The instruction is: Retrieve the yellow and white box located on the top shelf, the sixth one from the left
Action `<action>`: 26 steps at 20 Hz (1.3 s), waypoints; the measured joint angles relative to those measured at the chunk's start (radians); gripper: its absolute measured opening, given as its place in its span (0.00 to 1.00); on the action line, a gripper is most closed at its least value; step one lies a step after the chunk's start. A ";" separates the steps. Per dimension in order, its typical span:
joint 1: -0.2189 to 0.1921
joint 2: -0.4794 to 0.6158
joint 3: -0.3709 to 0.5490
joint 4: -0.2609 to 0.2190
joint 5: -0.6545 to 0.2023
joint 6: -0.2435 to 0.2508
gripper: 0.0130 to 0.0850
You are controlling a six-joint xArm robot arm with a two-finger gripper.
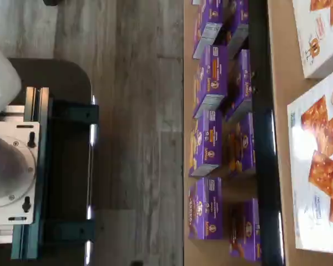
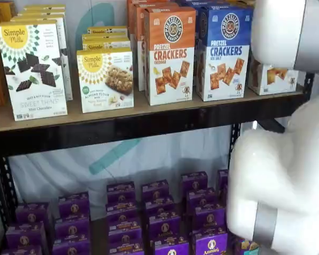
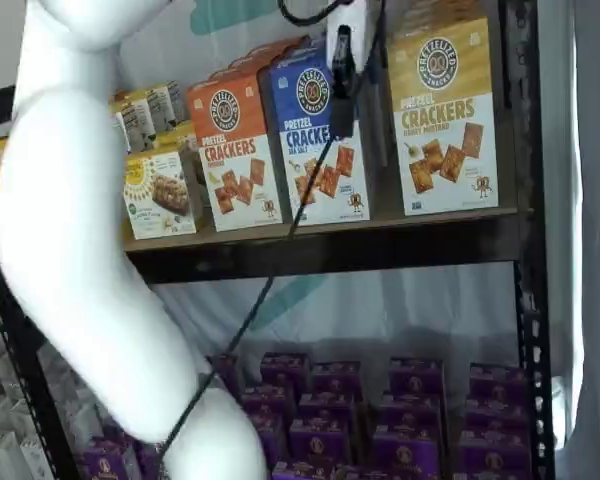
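The yellow and white box (image 3: 445,115) stands upright at the right end of the top shelf (image 3: 380,245), with a gold top band, a round dark logo and brown crackers on white. In a shelf view only its white lower part (image 2: 275,78) shows past the white arm. The gripper (image 3: 342,120) hangs from the top edge in front of the blue carton, left of the yellow and white box and apart from it. Its black fingers show as one dark shape with no gap and no box in them. The wrist view shows no fingers.
A blue Pretzel Crackers carton (image 3: 315,135) and an orange-topped one (image 3: 235,150) stand left of the target. Simple Mills cartons (image 2: 34,69) stand further left. Purple boxes (image 2: 154,218) fill the lower shelf. The white arm (image 2: 279,175) blocks the right side. A black upright (image 3: 528,230) stands beside the target.
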 joint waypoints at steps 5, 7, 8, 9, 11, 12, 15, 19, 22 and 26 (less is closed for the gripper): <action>0.046 -0.009 0.021 -0.056 -0.012 0.017 1.00; 0.047 -0.021 0.041 -0.046 -0.027 0.020 1.00; 0.043 -0.027 0.048 -0.035 -0.035 0.020 1.00; 0.036 -0.029 0.049 -0.023 -0.042 0.019 1.00; 0.023 -0.028 0.041 -0.007 -0.049 0.014 1.00; 0.017 -0.026 0.035 -0.001 -0.052 0.012 1.00; -0.005 -0.001 -0.015 0.019 -0.030 0.005 1.00; -0.065 0.029 -0.071 0.115 0.003 0.007 1.00; -0.110 0.007 -0.048 0.213 -0.052 0.009 1.00; -0.122 -0.071 0.057 0.280 -0.237 -0.021 1.00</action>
